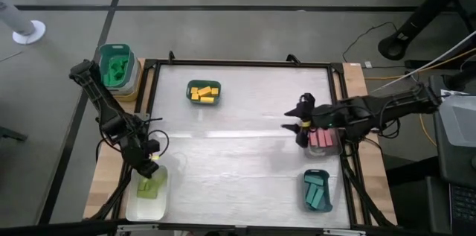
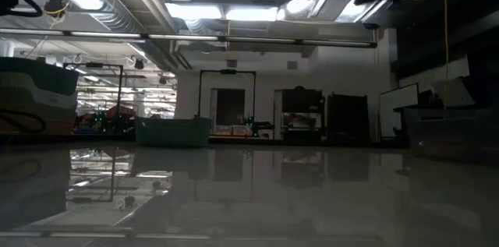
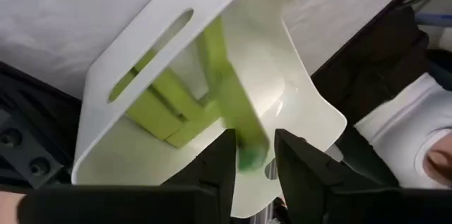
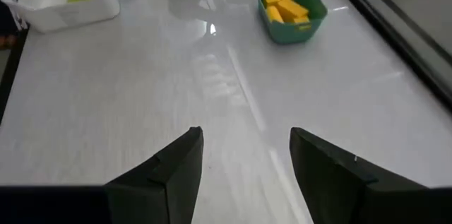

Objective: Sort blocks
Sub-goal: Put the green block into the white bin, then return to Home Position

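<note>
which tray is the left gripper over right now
The white tray at the table's near left corner, holding lime green blocks. The left gripper sits above it; the other trays hold yellow, pink or teal blocks.

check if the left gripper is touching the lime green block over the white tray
Cannot tell. In the left wrist view the lime green block runs down between the left gripper fingers, but no contact or gap shows plainly.
</note>
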You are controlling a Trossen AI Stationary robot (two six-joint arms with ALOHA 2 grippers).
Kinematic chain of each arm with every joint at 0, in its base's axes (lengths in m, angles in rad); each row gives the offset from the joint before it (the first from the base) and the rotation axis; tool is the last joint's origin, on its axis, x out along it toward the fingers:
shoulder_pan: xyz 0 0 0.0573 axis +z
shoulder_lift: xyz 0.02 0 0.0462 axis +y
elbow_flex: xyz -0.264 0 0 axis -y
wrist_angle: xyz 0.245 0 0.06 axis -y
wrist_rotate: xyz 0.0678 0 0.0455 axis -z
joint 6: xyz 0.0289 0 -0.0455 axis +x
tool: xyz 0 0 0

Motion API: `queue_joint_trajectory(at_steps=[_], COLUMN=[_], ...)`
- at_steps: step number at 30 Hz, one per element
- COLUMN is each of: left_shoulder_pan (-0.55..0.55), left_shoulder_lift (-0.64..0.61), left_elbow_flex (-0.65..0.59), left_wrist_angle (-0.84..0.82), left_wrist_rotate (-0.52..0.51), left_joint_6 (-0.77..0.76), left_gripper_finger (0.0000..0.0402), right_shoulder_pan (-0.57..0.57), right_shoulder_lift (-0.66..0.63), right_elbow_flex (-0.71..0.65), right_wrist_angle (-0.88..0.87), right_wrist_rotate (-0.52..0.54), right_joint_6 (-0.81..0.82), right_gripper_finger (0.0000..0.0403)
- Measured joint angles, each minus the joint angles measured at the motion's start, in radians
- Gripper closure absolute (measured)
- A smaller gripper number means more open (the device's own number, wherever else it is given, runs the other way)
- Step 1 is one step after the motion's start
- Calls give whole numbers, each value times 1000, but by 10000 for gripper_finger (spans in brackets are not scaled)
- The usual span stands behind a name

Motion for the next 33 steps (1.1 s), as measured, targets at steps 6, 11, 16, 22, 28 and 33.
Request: queue_joint_trajectory(at_steps=[6, 11, 16, 22, 28, 33], left_shoulder_pan=[1, 2, 12, 71, 155, 239], left_shoulder_lift=[-1, -26, -63, -75, -69, -33], left_elbow_flex=[0, 0, 0, 0, 0, 0], left_wrist_angle=[18, 96, 206, 273, 276, 277], left_wrist_rotate=[-3, -153, -423, -820, -1131, -1267], left_joint_6=[61, 206, 456, 865, 1152, 1165], left_gripper_finger=[314, 318, 316, 316, 316, 315], right_shoulder_pan=[0, 0, 0, 0, 0, 0], right_shoulder_lift=[-125, -184, -251, -348, -441, -514], right_elbow_flex=[-235, -366, -415, -459, -565, -651], right_wrist_angle=[165, 279, 306, 313, 370, 363], right_wrist_rotate=[-7, -55, -70, -56, -17, -18], right_joint_6=[70, 80, 77, 65, 65, 65], right_gripper_finger=[194, 194, 194, 194, 194, 194])
